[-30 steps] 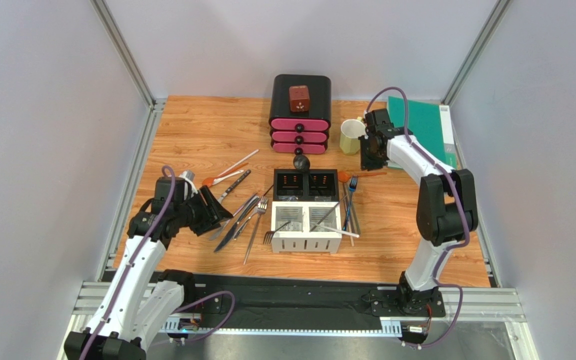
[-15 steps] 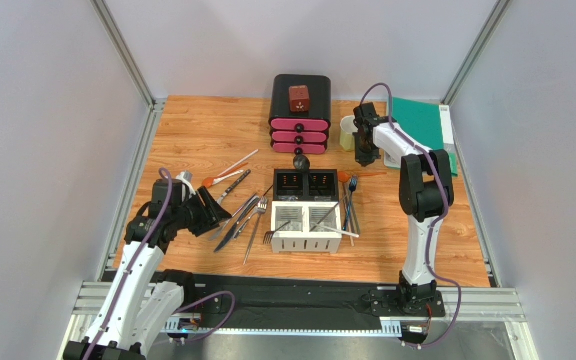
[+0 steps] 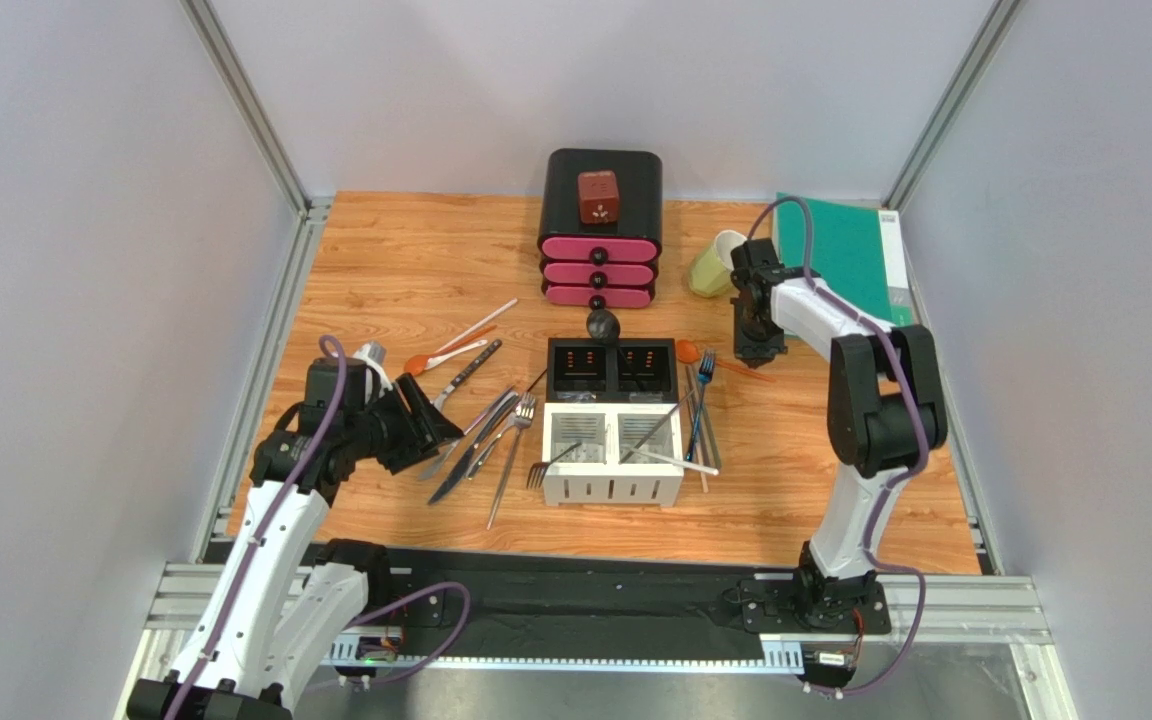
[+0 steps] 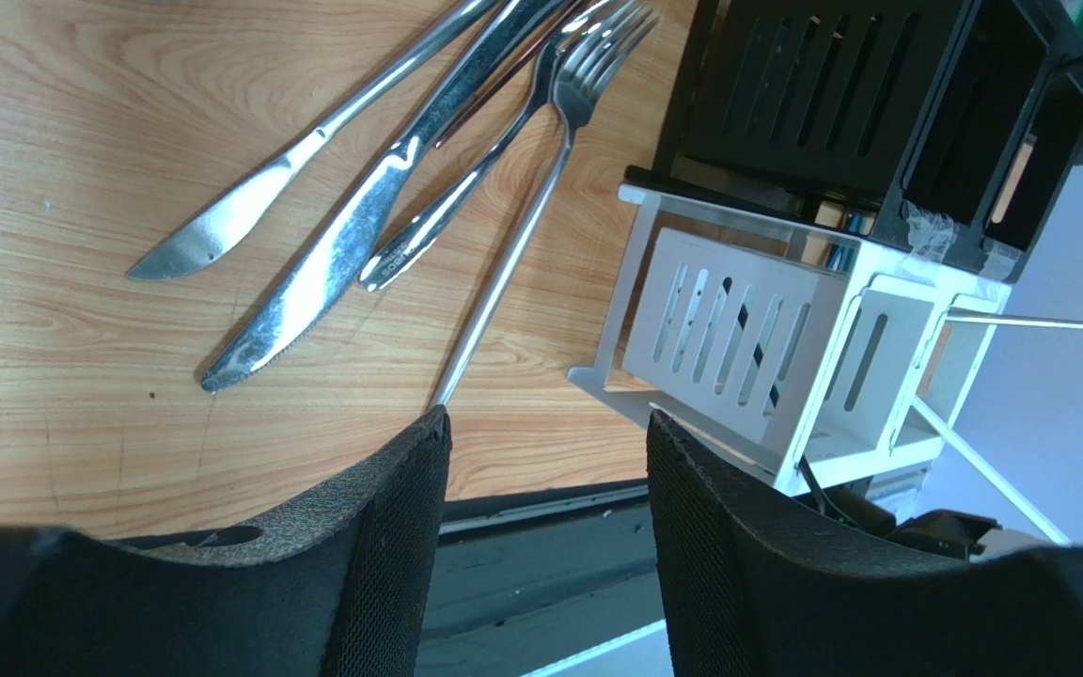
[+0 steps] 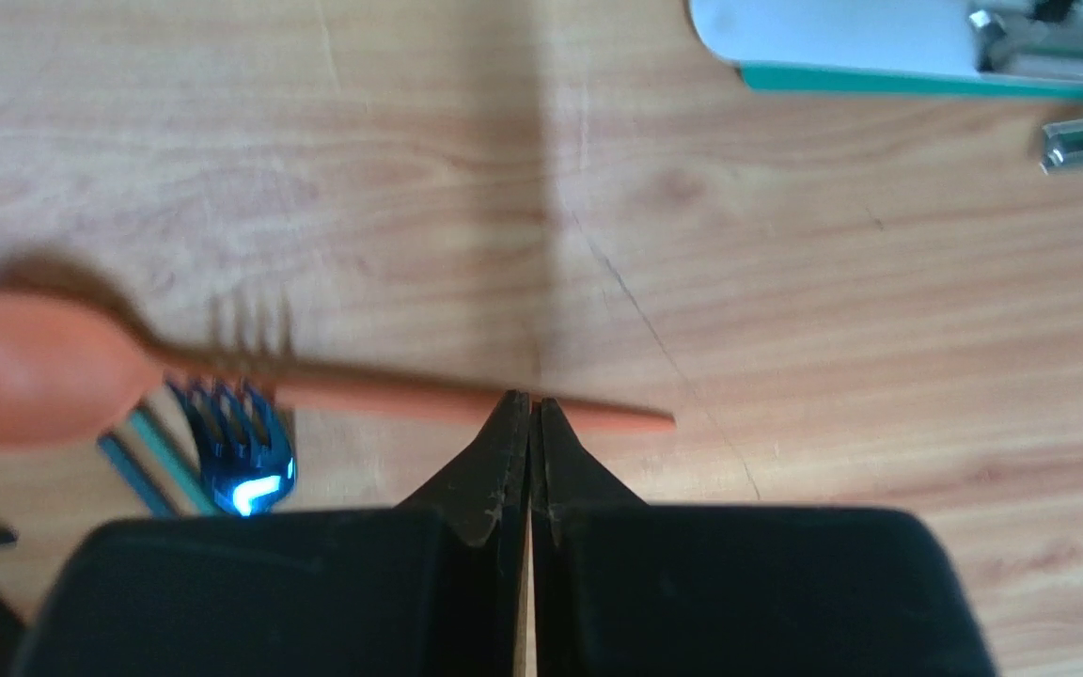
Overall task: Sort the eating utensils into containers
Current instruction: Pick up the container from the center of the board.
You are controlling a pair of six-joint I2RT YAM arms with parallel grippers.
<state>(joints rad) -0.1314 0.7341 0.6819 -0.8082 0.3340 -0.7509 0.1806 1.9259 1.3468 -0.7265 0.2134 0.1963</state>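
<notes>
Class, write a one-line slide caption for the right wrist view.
Shut right gripper above handle of orange spoon, blue fork nearby.

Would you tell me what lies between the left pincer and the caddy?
Silver knives and forks lie on the wood there, clearest in the top view.

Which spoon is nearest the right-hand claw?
The orange spoon right of the caddy: its handle lies at the right gripper's shut tips.
</notes>
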